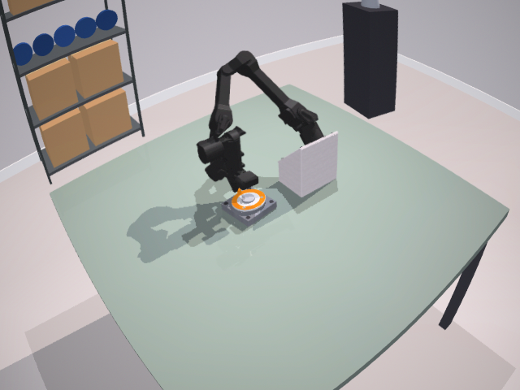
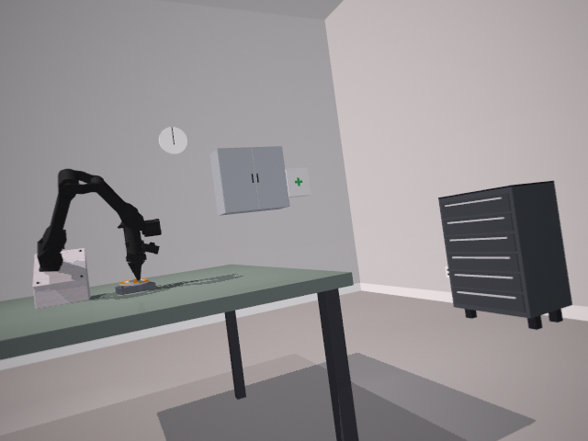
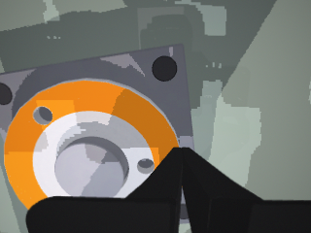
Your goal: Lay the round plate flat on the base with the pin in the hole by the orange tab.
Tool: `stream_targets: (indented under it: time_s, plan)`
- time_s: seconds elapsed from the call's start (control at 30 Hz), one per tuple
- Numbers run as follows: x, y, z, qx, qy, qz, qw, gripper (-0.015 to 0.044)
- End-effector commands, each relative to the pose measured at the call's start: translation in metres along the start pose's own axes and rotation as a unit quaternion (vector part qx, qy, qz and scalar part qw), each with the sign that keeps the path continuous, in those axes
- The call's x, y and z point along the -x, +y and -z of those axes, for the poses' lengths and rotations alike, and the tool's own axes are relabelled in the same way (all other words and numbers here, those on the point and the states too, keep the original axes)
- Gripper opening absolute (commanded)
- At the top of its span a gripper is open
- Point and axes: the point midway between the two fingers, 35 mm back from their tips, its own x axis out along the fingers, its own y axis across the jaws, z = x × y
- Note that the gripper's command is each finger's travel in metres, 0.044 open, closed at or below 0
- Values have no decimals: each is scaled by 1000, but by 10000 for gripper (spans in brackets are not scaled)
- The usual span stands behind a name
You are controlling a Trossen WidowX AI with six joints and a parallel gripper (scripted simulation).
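Round plate (image 1: 249, 198) on base (image 1: 264, 209), orange tab (image 1: 239, 192) toward empty, fully closed gripper (image 1: 242, 184).

I find no readable words, brand names or numbers in any view. The one sign is a green cross (image 2: 298, 181) on a small white panel (image 2: 299, 182) fixed to the wall, just beside the grey wall cabinet (image 2: 250, 179). The round wall clock (image 2: 173, 140) carries a single dark vertical line and no numerals that I can make out. The cardboard boxes (image 1: 75, 92) on the shelving unit (image 1: 126, 62) show plain faces, without labels.
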Motion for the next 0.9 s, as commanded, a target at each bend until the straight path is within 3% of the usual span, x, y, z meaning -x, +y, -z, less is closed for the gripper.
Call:
stream_targets:
  time_s: [0.0, 0.87]
  plan:
    - [-2, 0, 8, 7, 8, 1, 1000, 0]
    - [-1, 1, 19, 8, 8, 1, 1000, 0]
